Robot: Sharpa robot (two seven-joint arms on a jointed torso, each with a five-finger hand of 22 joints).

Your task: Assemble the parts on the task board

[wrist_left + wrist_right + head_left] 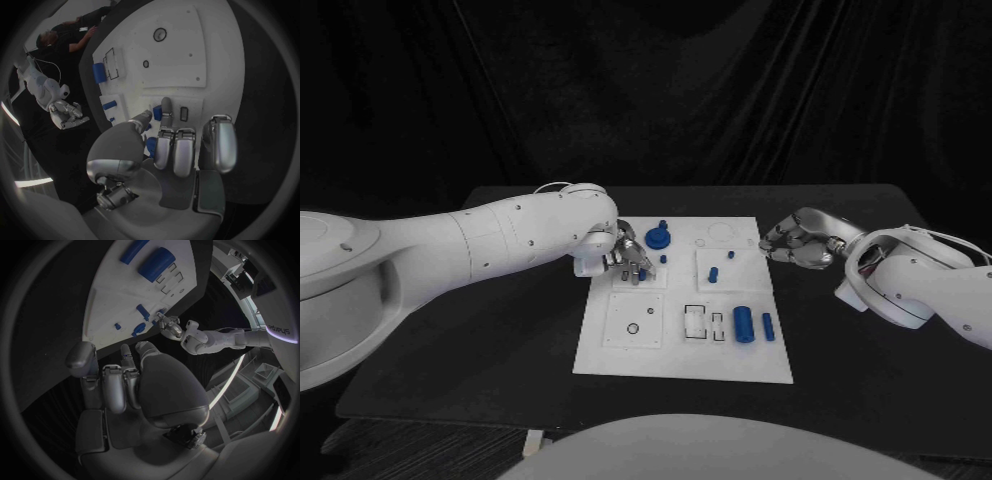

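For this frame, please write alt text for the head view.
Two white robot arms reach toward a white task board on a black table. The left hand is over the board's left edge; the right hand sits just off its right edge. Several small blue parts are on the board.

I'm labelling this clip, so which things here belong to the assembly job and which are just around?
Part of the job:
task board
round blue part with a peg
small blue part
thick blue cylinder
thin blue rod
left hand, at the board's left edge
right hand, at the board's right edge, holding nothing

Just around:
black table
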